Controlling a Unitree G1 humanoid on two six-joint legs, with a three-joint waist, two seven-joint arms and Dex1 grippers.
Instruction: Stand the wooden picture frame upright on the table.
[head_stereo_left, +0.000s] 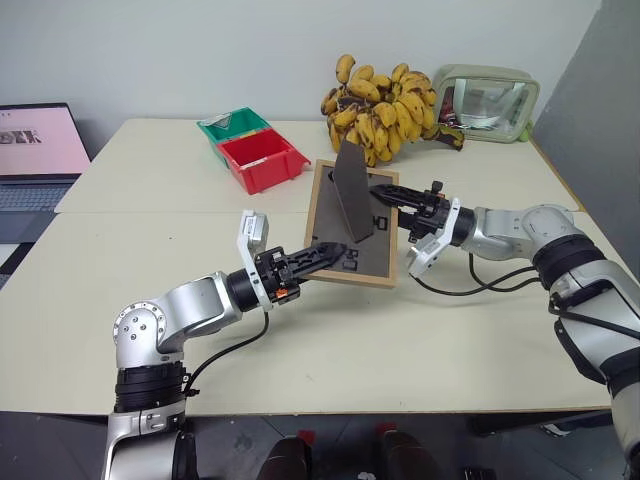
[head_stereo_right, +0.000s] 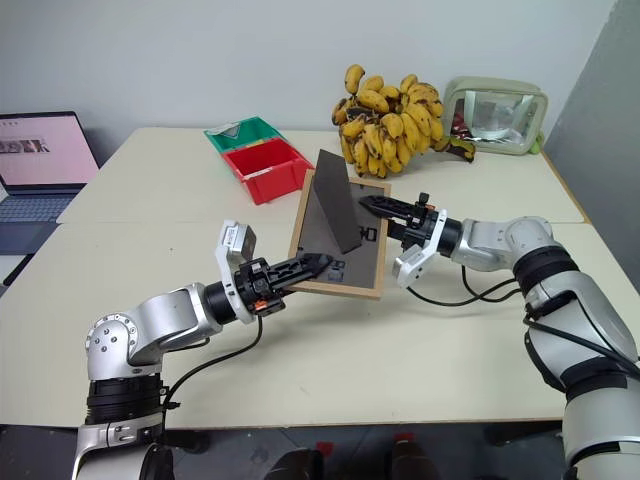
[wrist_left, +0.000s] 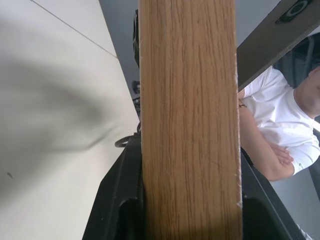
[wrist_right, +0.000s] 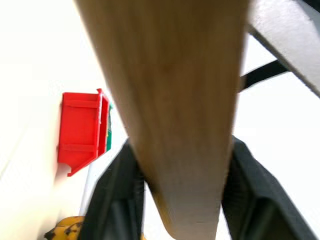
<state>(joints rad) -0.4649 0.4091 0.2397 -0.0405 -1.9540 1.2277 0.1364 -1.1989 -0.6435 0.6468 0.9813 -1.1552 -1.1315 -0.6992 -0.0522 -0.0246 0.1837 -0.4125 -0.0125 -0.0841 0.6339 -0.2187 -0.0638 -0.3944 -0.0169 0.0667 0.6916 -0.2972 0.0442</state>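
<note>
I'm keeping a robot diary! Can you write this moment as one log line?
wooden picture frame: back up, stand out | left tool: gripping near edge | right tool: gripping right edge

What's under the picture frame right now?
The wooden picture frame is held tilted, back side up with its stand folded out, by the left gripper and right gripper. Beneath it: the table. Anything directly below is hidden.
</note>
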